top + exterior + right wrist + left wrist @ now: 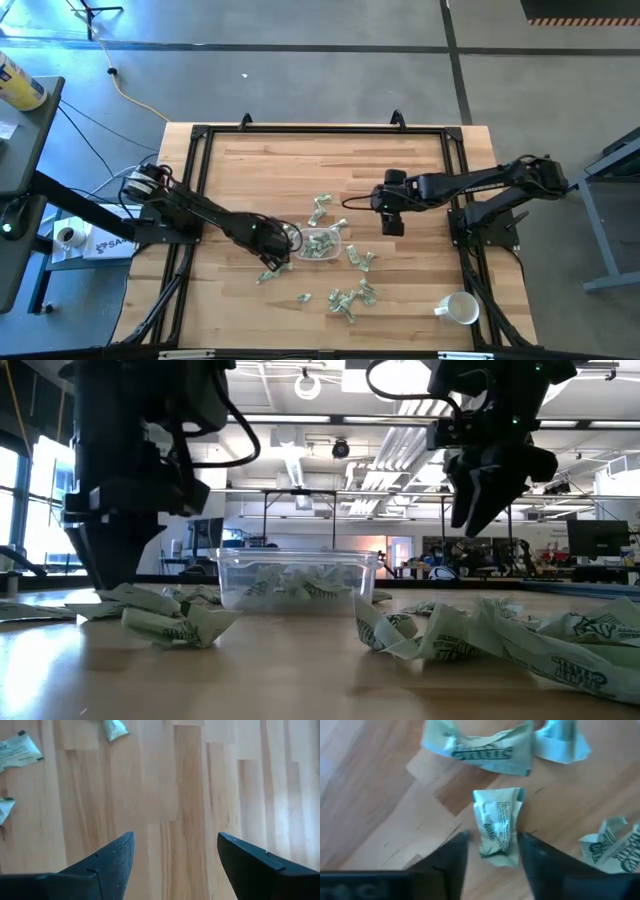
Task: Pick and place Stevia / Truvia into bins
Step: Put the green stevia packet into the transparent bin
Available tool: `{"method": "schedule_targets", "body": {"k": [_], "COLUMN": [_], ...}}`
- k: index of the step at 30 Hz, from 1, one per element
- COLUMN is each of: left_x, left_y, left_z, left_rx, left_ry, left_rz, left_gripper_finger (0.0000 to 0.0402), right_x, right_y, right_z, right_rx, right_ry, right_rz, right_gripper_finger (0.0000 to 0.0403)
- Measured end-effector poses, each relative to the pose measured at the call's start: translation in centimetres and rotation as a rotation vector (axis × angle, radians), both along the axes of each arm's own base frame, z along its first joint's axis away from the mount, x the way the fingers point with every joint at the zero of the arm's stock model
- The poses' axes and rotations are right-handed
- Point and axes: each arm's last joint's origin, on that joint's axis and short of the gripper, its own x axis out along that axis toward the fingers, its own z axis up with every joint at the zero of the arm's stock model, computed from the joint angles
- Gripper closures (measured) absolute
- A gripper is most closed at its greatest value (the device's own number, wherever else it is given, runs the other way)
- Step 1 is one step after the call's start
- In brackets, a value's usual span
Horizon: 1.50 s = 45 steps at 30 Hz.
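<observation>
**Crumpled packet between left fingers**

Left gripper [492,852] straddles a Stevia packet [497,827] at the bin's [320,243] seven o'clock, fingers partly open, not clamped. Light, soft, crushable paper; pinch its middle. Right gripper [175,857] hovers empty, wide, at two o'clock.

White mug [461,309] on wooden table [260,160]
</observation>
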Motion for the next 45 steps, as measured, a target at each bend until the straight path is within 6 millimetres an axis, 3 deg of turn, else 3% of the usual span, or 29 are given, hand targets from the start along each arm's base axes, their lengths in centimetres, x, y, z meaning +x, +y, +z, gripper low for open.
{"method": "schedule_targets", "body": {"k": [8,11,14,20,23,25,28,33,39,45], "left_x": [0.2,0.6,1.8,5.8,8.1,9.1,10.2,9.9,7.9,4.7], "left_y": [1.4,2.2,2.8,3.1,3.9,4.5,4.7,4.6,4.0,2.8], "left_z": [0.2,1.3,4.5,10.1,10.0,8.5,6.5,5.2,8.5,12.1], "left_rx": [-0.004,0.018,0.033,0.071,0.003,-0.089,-0.186,-0.216,-0.197,-0.113], "left_ry": [0.019,0.034,-0.021,-0.329,-0.459,-0.462,-0.447,-0.342,-0.285,-0.288], "left_rz": [-0.054,-0.05,-0.094,-0.339,-0.401,-0.419,-0.425,-0.34,-0.312,-0.33], "left_gripper_finger": [0.0373,0.0375,0.036,0.0376,0.0376,0.0376,0.0347,0.0236,0.0124,0.0099], "right_x": [0.0,-0.1,-0.6,-2.1,-2.7,-3.0,-3.1,-2.9,-2.7,-2.1], "right_y": [-0.1,-0.1,0.1,0.1,0.0,0.0,0.1,0.7,3.3,7.0], "right_z": [0.0,0.4,1.4,3.2,3.3,3.2,3.0,2.5,-0.3,-3.1], "right_rx": [-0.02,-0.013,-0.042,-0.089,-0.091,-0.089,-0.05,0.05,0.123,0.165], "right_ry": [-0.005,-0.035,-0.094,-0.156,-0.125,-0.096,-0.069,-0.06,-0.078,-0.209], "right_rz": [-0.026,-0.056,-0.092,-0.155,-0.163,-0.159,-0.14,-0.071,0.119,0.356], "right_gripper_finger": [0.0128,0.0128,0.0128,0.0128,0.0128,0.0128,0.0128,0.0128,0.0128,0.0128]}}
